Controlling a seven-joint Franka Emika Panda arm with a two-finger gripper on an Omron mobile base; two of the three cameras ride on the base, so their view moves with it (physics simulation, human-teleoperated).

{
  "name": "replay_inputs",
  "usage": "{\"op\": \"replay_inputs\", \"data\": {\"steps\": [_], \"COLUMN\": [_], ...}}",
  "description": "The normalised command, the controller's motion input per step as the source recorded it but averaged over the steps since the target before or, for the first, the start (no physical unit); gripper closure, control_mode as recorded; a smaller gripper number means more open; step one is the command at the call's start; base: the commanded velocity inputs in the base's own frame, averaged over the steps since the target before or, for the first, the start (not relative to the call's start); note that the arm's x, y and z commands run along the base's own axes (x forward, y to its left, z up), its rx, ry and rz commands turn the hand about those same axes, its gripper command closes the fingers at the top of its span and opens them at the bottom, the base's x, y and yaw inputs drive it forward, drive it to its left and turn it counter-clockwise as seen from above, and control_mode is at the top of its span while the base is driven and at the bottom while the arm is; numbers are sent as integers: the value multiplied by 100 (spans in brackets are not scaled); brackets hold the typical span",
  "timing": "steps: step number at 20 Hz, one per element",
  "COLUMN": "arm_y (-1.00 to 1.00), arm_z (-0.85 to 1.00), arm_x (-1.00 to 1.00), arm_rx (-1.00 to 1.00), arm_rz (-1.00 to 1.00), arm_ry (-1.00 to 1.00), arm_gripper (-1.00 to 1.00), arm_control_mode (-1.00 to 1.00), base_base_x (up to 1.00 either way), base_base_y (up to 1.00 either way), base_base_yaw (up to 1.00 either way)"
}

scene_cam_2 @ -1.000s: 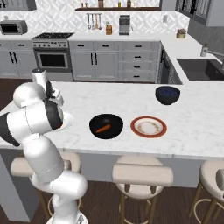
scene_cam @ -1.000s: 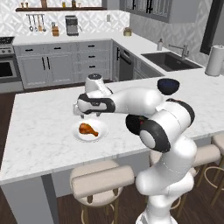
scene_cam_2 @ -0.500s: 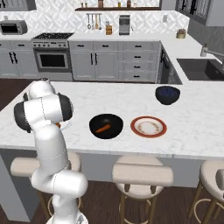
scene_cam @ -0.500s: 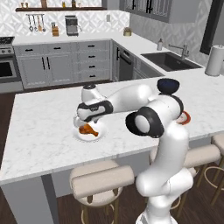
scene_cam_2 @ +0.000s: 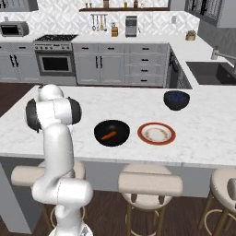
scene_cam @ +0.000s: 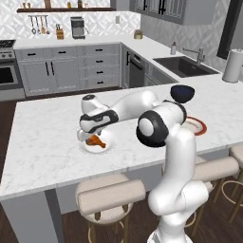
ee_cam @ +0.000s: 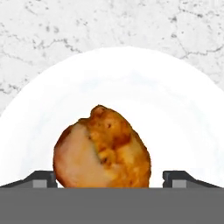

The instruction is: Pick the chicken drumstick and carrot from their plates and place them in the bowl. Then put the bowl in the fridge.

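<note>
The robot's arm reaches far out to its left and low over the white stone desk (scene_cam: 42, 137). Its hand (scene_cam: 90, 136) hangs right above the plain white plate (scene_cam: 108, 146), very close to it.

On that plate lies the chicken drumstick (scene_cam: 96, 141). It is golden brown, and its fat end points up at the hand's camera. In the hand view the drumstick (ee_cam: 103, 153) sits between the two dark fingertips (ee_cam: 41, 179), one on each side. The fingers are spread wide apart and there is a gap between the right tip and the meat, but the left tip nearly touches it. They are not pinching it. The white plate (ee_cam: 175, 113) shows all around the drumstick, and the grey-veined desk (ee_cam: 52, 26) lies past its rim.

From the right base view, the black plate (scene_cam_2: 112, 132) stands in the middle of the desk (scene_cam_2: 203, 133). The carrot (scene_cam_2: 109, 136) is still on it, a small orange stick lying on the bottom. Just beside the black plate sits the cream plate with the reddish-brown rim (scene_cam_2: 156, 133). A smaller dark blue bowl (scene_cam_2: 176, 100) stands farther back, apart from both.

In the left base view the blue bowl (scene_cam: 182, 92) and a bit of the rimmed plate (scene_cam: 199, 126) peek out from behind the robot's white body.
</note>
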Motion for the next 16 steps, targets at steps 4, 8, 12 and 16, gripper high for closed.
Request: {"op": "replay_inputs", "data": {"steps": [4,8,12,16], "arm_y": [1,-19,-79,-100], "arm_z": [-13,12,66,71], "arm_x": [0,-23,-45,-30], "arm_rx": [-3,1,6,3], "arm_rz": [5,0,0,-1], "arm_ry": [3,-4,-23,-30], "arm_gripper": [100,100,100,100], "arm_control_mode": [-100,-100,-100,-100], "base_base_x": [0,0,0,0], "base_base_y": [0,0,0,0], "base_base_yaw": [0,0,0,0]}}
